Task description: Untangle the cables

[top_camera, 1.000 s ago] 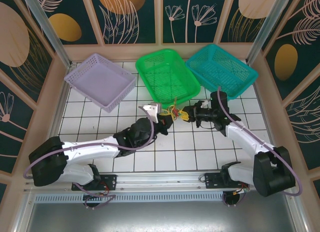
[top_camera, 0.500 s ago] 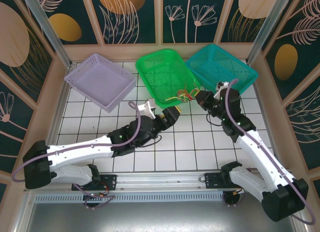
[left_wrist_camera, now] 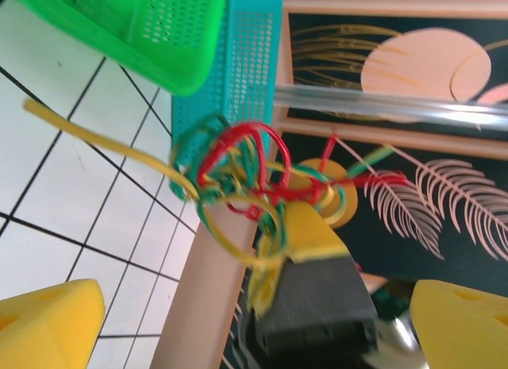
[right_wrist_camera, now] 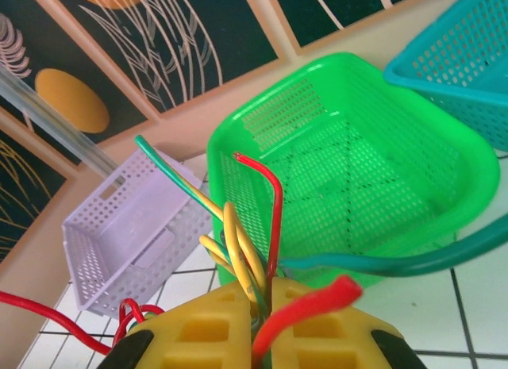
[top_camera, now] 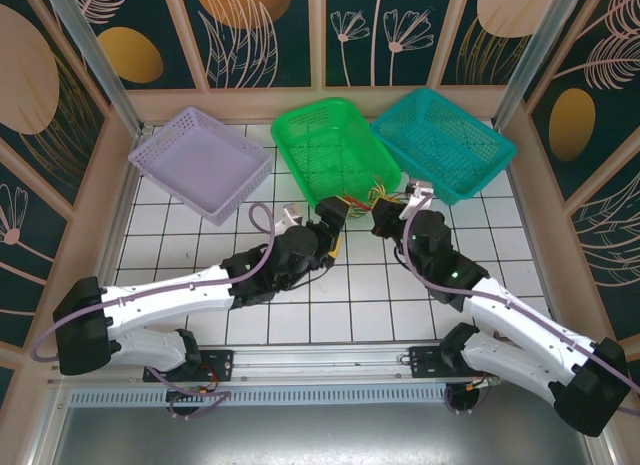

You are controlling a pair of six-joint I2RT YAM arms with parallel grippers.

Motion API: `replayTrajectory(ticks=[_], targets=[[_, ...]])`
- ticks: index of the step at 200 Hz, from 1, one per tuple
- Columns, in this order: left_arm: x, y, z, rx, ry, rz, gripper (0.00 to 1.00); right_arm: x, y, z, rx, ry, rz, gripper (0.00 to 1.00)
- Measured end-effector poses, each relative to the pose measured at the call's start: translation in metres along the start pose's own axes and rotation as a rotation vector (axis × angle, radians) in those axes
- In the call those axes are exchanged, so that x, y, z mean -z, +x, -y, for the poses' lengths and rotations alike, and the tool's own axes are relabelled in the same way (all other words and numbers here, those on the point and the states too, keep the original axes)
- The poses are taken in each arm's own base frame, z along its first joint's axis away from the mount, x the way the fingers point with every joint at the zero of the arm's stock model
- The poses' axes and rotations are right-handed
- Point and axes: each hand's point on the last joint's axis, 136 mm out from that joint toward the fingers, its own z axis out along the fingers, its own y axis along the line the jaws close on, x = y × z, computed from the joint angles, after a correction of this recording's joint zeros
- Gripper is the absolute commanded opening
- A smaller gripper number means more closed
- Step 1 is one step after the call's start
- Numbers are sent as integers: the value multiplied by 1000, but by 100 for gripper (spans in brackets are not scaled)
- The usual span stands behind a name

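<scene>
1. Table [top_camera: 360, 285]: white tiled top with dark grid lines, enclosed by patterned wall panels.

2. Left arm [top_camera: 170, 300]: white and black, reached from the near left corner towards the middle of the table.

3. Right arm [top_camera: 500, 310]: same make, reached from the near right corner towards the middle.

4. Lilac basket [top_camera: 200, 163]: far left, set just a little apart from the green one.

5. Green basket [top_camera: 335, 150]: far centre, its right wall just beside the teal one.

6. Teal basket [top_camera: 440, 140]: far right.

7. Left gripper [top_camera: 330, 220]: stood just near of the green basket, pointing at the bundle. The jaws were spread wide. In the left wrist view its yellow fingers [left_wrist_camera: 48, 325] sat at the two bottom corners, and nothing was between them.

8. Right gripper [right_wrist_camera: 266, 321]: stood just right of the left gripper, facing it. The yellow pads were pressed together on the cable bundle.

9. Cables [left_wrist_camera: 238, 178]: a small knot of red, green and yellow loops, pinched at the tip of the right gripper. It was held ahead of the left gripper's spread jaws and clear of both pads, by the near edge of the green basket [top_camera: 378, 192]. Loose ends stuck up past the closed pads [right_wrist_camera: 238, 242]. One yellow strand trailed out to the left in the left wrist view.
</scene>
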Motion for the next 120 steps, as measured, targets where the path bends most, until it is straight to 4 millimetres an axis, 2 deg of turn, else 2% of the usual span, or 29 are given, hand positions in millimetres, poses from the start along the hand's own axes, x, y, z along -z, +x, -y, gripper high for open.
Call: replayTrajectory(ticks=[28,76,86,106,120], targets=[[-14,-12,-6,22,-27,33,97,3,7,-11,26,-29,-1,0],[-30,-20,-22,60,-71,47,77,10,24,-30,65,-85,-33,0],[-34,-23,-26,64,-79,52,69,13,25,-34,70,-93,-32,0],[-41,-24,-31,67,-89,49,44,16,25,-37,72,-99,-26,0],[-45,-22,-33,79,-88,42,19,18,23,-35,69,-94,-16,0]])
